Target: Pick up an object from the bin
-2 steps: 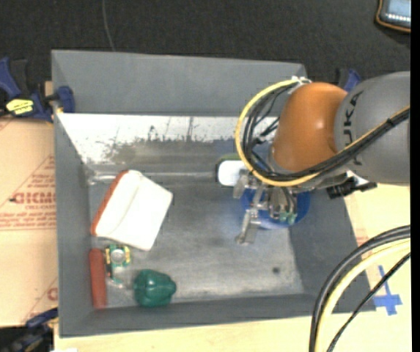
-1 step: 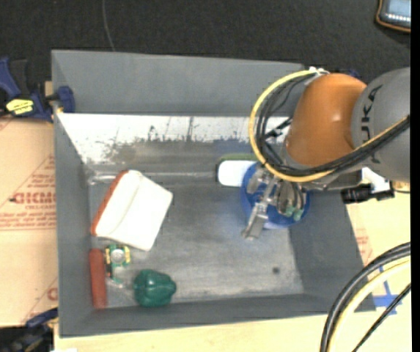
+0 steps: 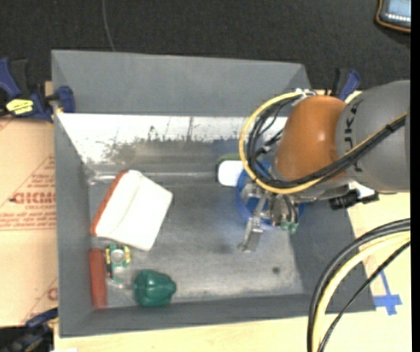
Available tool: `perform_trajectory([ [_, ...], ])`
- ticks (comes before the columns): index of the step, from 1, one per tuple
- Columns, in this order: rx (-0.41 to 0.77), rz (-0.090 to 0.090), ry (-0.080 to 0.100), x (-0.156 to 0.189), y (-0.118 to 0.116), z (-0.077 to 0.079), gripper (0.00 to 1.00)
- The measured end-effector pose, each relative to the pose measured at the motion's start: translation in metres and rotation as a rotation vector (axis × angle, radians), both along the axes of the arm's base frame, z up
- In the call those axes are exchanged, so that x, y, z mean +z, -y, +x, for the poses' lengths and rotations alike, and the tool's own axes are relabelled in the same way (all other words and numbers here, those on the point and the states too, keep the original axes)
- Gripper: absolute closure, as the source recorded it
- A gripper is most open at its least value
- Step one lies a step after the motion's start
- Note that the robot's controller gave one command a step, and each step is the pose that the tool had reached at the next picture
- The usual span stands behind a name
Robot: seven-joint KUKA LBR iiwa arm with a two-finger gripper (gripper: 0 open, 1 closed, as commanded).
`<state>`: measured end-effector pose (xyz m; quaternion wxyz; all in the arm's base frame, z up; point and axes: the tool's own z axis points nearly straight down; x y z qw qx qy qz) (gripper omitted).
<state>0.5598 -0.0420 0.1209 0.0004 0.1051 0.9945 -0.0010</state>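
Note:
My gripper (image 3: 251, 239) hangs low over the right part of the bin floor, under the orange wrist cover. Just behind it, at its upper left, lies a thing with a white rounded end (image 3: 230, 173) and a blue body (image 3: 242, 199), which the arm partly hides. Nothing shows at the gripper's tip, and bare grey floor lies below it.
A white box with an orange side (image 3: 133, 208) lies tilted at the left. Along the front left wall are a red-brown stick (image 3: 97, 277), a small clear bottle with yellow and green bits (image 3: 117, 261) and a green lump (image 3: 154, 288). The arm covers the back part of the bin's right wall.

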Motion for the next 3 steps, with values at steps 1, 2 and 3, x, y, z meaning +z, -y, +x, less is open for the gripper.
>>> perform_trajectory([
  [1, -0.263, 0.002, 0.017, 0.006, -0.017, 0.008, 0.0],
  [2, -0.284, -0.001, 0.005, -0.05, 0.004, -0.01, 0.0],
  [3, -0.28, 0.002, 0.024, -0.004, 0.001, -0.004, 0.0],
])
